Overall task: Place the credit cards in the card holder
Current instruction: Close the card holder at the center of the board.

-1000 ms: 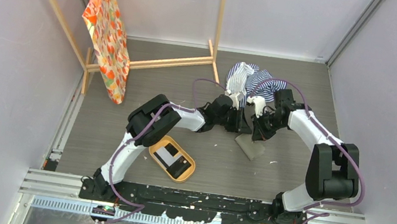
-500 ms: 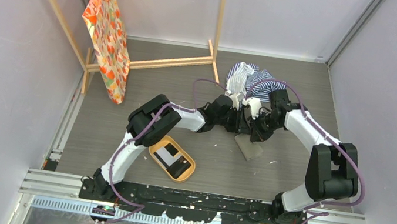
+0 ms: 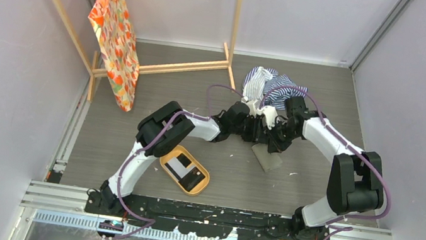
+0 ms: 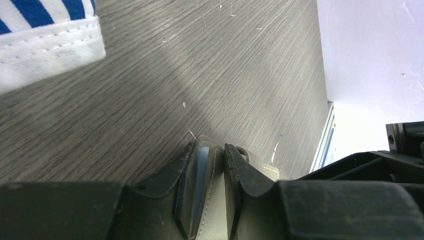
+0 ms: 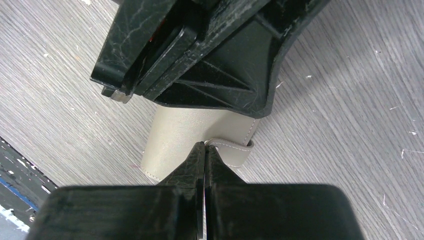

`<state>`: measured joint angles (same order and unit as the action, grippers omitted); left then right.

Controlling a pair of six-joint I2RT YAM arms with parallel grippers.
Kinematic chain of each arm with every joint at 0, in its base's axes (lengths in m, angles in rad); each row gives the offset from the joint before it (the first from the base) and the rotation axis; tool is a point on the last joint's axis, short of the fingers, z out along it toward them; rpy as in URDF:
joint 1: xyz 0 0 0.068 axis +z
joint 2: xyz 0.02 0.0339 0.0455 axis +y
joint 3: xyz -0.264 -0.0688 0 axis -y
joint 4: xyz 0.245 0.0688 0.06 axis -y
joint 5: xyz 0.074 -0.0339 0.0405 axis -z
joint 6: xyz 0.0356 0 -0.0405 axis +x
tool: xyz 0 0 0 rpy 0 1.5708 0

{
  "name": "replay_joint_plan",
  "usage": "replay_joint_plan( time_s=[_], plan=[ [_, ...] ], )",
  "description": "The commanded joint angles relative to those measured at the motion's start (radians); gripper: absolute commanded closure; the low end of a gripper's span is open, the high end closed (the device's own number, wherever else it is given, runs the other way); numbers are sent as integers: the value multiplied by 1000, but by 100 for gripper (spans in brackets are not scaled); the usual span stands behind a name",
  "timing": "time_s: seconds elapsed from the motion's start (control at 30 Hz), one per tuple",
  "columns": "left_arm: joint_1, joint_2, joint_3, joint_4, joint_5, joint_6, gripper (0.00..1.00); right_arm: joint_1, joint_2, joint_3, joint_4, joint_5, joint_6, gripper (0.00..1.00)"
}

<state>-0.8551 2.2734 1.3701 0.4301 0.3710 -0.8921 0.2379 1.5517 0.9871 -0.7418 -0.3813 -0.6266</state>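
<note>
Nearest the arm bases the credit cards (image 3: 177,165) lie in the orange tray (image 3: 204,185) — none loaded yet, I judge — while further out the left gripper (image 4: 209,146) clamps the card holder (image 5: 175,130) and the right gripper (image 5: 204,147), fingers pressed together, sits at its flap, seemingly to open it.

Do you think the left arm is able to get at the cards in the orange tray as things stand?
Probably not at once: the left gripper is clamped on the card holder. The cards lie uncovered in the orange tray beside that arm, so freeing the gripper should suffice.
</note>
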Motion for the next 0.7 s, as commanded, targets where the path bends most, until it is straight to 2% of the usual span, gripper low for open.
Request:
replay_joint_plan(
  time_s=[0.0, 0.67],
  plan=[
    [-21, 107, -74, -269, -21, 59, 75, 19, -1, 4, -22, -11, -6, 99],
    [-21, 106, -80, -260, -17, 55, 75, 92, 48, -7, -28, 103, -2, 99]
  ],
)
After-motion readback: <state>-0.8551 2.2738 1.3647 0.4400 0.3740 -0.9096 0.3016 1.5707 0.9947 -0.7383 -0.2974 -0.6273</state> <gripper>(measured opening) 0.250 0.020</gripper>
